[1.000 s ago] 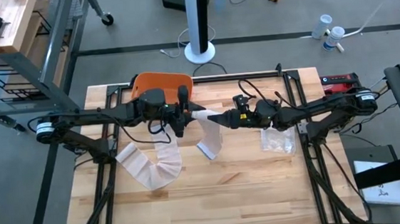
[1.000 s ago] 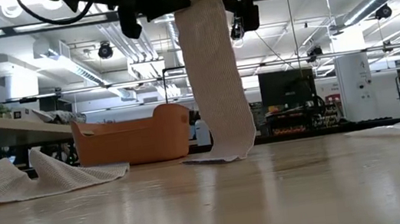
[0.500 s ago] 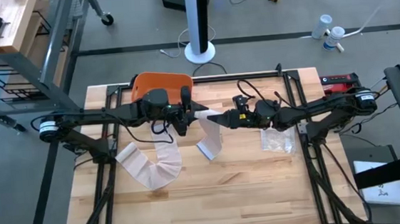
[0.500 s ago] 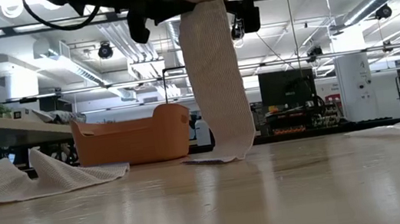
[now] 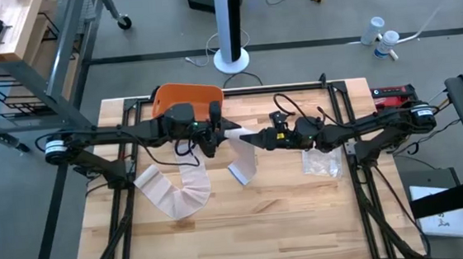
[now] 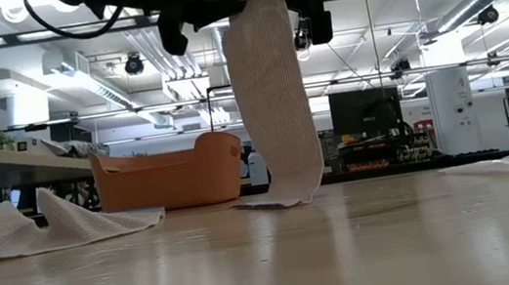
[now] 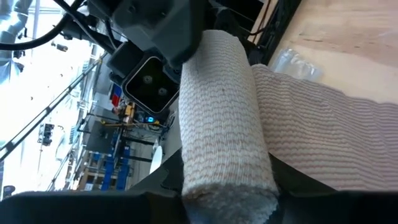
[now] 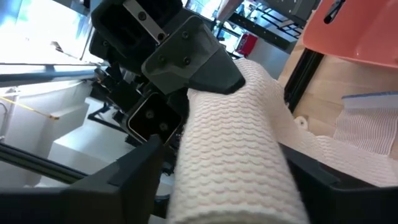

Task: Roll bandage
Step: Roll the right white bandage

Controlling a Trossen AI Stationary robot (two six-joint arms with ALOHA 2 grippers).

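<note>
A white knitted bandage is partly wound into a roll held level above the table's middle. Its loose strip hangs down, and the strip's lower end lies on the wood. My left gripper is shut on the roll's left end, and my right gripper is shut on its right end. A second, unrolled bandage lies with a raised fold on the table to the left. My left gripper pinches the roll's left end between its two fingers, coming level from the table's left, along the roll's axis. The roll is lifted clear and lies level. My right gripper pinches the roll's right end between its two fingers, coming level from the table's right, along the axis. The strip hangs slack below the roll.
An orange basket stands at the far edge behind the left gripper. A clear plastic bag lies on the table under the right arm. Bare wood runs along the near half of the table.
My left gripper has turned a little about the roll's axis while both grippers keep their hold. The hanging strip has swayed slightly, and its lower end has stayed on the table.
</note>
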